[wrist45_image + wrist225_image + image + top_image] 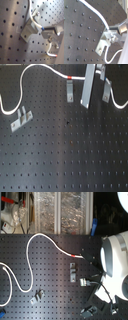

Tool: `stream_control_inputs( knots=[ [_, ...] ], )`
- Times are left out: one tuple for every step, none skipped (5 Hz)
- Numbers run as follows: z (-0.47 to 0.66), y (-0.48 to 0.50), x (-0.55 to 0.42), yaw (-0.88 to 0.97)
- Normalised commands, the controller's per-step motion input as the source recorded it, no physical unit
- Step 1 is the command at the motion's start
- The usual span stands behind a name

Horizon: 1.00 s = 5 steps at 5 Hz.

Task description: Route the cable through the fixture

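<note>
Mid-routing: fingers clamped on cable just beside the fixture, far right of the counter in the first exterior view. Next, probably: seating cable in the bracket's slot.

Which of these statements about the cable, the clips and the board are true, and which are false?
1. The cable is white. True.
2. The cable carries a red mark. True.
3. The board is a plain wooden surface. False: it is dark and covered with a grid of holes.
4. In the first exterior view, only one metal clip stands on the board. False: one clip stands at the first exterior view's left, another under the red mark, and a third further to the first exterior view's right.
5. In the second wrist view, the cable meets a metal clip. True.
</note>
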Motion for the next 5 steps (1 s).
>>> stream_control_inputs(
  knots=[
    [0.29,0.106,-0.157,0.0],
    [0.23,0.14,-0.209,0.0],
    [0.04,0.168,-0.252,0.0],
    [0.0,0.127,-0.361,0.03],
    [0.0,0.078,-0.402,0.06]
  ],
)
